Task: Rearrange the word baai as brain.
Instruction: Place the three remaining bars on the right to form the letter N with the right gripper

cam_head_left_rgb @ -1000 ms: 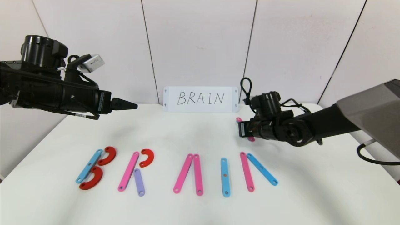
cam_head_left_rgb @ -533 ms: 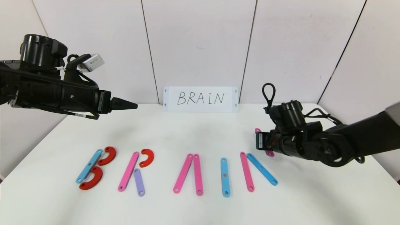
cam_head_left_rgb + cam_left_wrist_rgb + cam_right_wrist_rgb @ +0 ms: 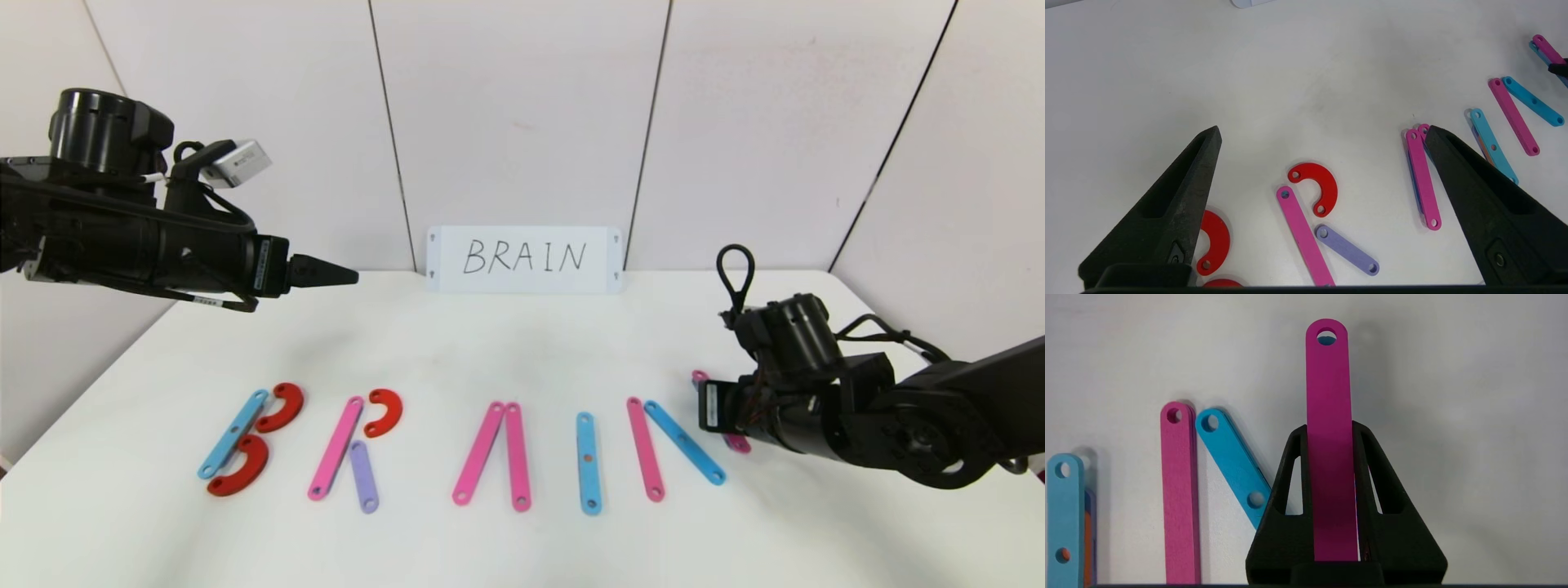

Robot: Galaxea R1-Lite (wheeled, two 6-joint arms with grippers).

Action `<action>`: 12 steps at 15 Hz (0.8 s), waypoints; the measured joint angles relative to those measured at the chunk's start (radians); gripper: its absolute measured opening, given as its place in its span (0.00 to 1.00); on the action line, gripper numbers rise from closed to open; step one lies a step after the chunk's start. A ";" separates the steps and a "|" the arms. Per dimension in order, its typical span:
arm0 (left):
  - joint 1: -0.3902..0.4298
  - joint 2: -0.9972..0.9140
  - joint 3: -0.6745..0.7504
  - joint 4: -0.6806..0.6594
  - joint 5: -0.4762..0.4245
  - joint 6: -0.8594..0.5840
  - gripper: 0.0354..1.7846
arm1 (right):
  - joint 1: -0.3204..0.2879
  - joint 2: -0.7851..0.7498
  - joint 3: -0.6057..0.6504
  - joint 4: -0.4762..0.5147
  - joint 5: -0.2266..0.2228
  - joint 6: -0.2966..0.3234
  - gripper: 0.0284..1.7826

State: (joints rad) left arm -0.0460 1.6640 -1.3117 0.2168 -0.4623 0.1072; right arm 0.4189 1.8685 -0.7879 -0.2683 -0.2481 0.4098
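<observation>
Flat holed pieces lie in a row on the white table: a B (image 3: 245, 441) from a blue strip and two red curves, an R (image 3: 351, 447) with pink strip, red curve and purple strip, an A (image 3: 494, 453) of two pink strips, a blue I (image 3: 588, 461). After them lie a pink strip (image 3: 645, 447) and a slanted blue strip (image 3: 684, 453). Low over the table, just right of that blue strip, my right gripper (image 3: 1329, 428) is shut on another pink strip (image 3: 1329, 396). My left gripper (image 3: 1323, 128) hangs open and empty, high above the table's left side.
A white card (image 3: 524, 260) with handwritten BRAIN stands against the back wall. Bare table (image 3: 522, 351) stretches between the card and the letters. The right arm's bulk sits over the table's right edge.
The right gripper has carried the pink strip rightward and toward the table's front, staying low and coming beside the slanted blue strip. The left arm has not moved.
</observation>
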 joint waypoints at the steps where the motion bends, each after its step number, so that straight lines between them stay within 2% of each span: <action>1: 0.000 0.000 0.000 0.000 0.000 0.000 0.98 | 0.002 -0.003 0.014 0.000 0.001 0.000 0.16; 6: -0.003 -0.002 0.002 0.000 0.000 0.000 0.98 | 0.007 0.004 0.047 -0.039 0.002 0.022 0.16; 12: -0.004 -0.002 0.002 0.000 0.000 0.000 0.98 | 0.007 0.016 0.061 -0.039 0.002 0.040 0.16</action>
State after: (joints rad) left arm -0.0504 1.6617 -1.3100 0.2168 -0.4621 0.1068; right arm 0.4262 1.8843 -0.7268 -0.3072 -0.2457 0.4494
